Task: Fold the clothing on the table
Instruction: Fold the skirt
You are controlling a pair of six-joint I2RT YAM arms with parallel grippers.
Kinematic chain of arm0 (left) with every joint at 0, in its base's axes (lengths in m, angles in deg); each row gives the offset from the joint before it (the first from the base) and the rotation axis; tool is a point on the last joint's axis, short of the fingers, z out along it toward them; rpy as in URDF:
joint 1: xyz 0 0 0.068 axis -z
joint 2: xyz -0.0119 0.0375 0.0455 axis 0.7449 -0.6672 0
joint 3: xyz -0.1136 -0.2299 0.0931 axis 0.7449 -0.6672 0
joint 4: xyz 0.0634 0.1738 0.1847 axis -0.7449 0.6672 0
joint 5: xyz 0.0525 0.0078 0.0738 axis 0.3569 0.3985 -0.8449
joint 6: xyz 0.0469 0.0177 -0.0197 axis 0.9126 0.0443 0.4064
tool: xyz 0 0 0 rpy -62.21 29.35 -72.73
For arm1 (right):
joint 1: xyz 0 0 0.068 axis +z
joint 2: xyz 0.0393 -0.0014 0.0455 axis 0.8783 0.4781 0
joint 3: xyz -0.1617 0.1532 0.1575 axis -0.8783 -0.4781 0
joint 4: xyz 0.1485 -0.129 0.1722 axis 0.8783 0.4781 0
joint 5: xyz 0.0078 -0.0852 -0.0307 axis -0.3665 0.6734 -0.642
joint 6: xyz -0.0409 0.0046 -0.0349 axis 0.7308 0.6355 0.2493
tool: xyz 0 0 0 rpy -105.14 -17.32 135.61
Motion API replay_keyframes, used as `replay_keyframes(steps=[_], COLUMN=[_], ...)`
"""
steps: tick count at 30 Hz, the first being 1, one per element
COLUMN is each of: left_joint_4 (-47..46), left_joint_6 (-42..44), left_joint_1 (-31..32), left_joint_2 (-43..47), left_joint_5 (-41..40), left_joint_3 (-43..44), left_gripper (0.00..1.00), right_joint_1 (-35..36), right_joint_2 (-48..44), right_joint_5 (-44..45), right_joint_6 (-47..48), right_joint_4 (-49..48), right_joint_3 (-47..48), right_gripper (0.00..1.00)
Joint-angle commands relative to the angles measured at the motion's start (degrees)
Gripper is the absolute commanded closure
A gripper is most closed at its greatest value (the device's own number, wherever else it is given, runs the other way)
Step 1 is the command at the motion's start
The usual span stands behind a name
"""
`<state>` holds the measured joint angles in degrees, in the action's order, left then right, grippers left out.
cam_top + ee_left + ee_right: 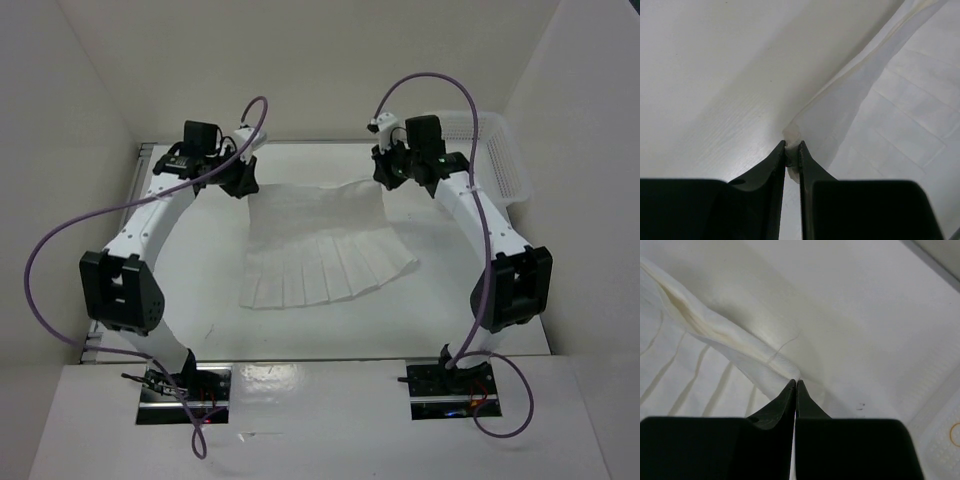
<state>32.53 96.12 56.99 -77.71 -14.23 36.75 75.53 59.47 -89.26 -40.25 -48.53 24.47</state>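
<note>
Left claw (pixel 792 149) and right claw (pixel 795 383) each pinch a clothing (pixel 325 255) corner at their tips; thin, limp fabric, likely sagging between them.

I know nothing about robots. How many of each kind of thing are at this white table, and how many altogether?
Robot arms: 2, the left arm and the right arm
Clothing: 1, the white clothing spread between them
Baskets: 1, the white mesh basket at the far right
Total: 4
</note>
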Motion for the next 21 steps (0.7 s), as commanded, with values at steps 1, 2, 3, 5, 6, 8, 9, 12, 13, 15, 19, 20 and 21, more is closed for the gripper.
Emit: replay_keyframes(steps=[1,2,3,5,6,8,9,12,13,15,19,20,21], left_joint_4=[3.7,5.1,5.8,8.3,9.1,11.4,12.2,15.5,17.2,17.7,20.0,20.0,20.0], left_joint_6=[4.6,5.1,5.8,6.8,7.4,8.1,8.8,10.3,11.6,11.6,12.9,12.9,12.9], left_joint_1=[-0.1,-0.1,-0.1,-0.1,0.4,1.1,1.1,2.7,3.4,3.9,3.9,3.9,3.9], left_joint_2=[8.3,9.7,12.2,14.5,16.6,18.6,20.7,24.5,25.6,28.6,32.6,33.4,33.4], left_joint_5=[2.7,3.5,4.0,4.9,5.5,5.5,5.5,5.5,6.3,6.3,5.1,3.9,2.8], left_joint_3=[-3.7,-4.7,-5.5,-8.2,-9.3,-12.9,-14.2,-17.5,-19.3,-20.9,-23.8,-25.1,-25.6], left_gripper=[0.81,0.81,0.8,0.78,0.78,0.77,0.77,0.72,0.7,0.66,0.6,0.59,0.59], right_joint_1=[1.0,1.6,1.6,2.2,2.2,2.7,2.7,3.2,3.2,3.8,6.6,8.2,9.1], right_joint_2=[-4.3,-5.0,-6.2,-6.7,-7.4,-8.1,-8.1,-8.8,-9.3,-9.3,-8.8,-8.2,-7.2], right_joint_5=[-0.9,-0.9,-0.9,0.1,0.1,2.1,2.6,4.1,4.8,5.6,7.9,7.9,7.9], right_joint_6=[5.2,5.8,6.7,7.5,8.4,9.0,9.6,11.0,11.7,12.4,13.6,14.1,14.1], right_joint_4=[6.4,7.0,8.0,8.8,9.3,10.6,10.6,11.8,12.3,13.4,16.2,19.0,20.6], right_joint_3=[-4.9,-5.7,-7.5,-9.0,-9.6,-11.3,-11.8,-13.2,-13.9,-13.9,-14.5,-13.8,-13.7], right_gripper=[1.0,1.0,1.0,1.0,1.0,1.0,1.0,1.0,1.0,1.0,1.0,1.0,1.0])
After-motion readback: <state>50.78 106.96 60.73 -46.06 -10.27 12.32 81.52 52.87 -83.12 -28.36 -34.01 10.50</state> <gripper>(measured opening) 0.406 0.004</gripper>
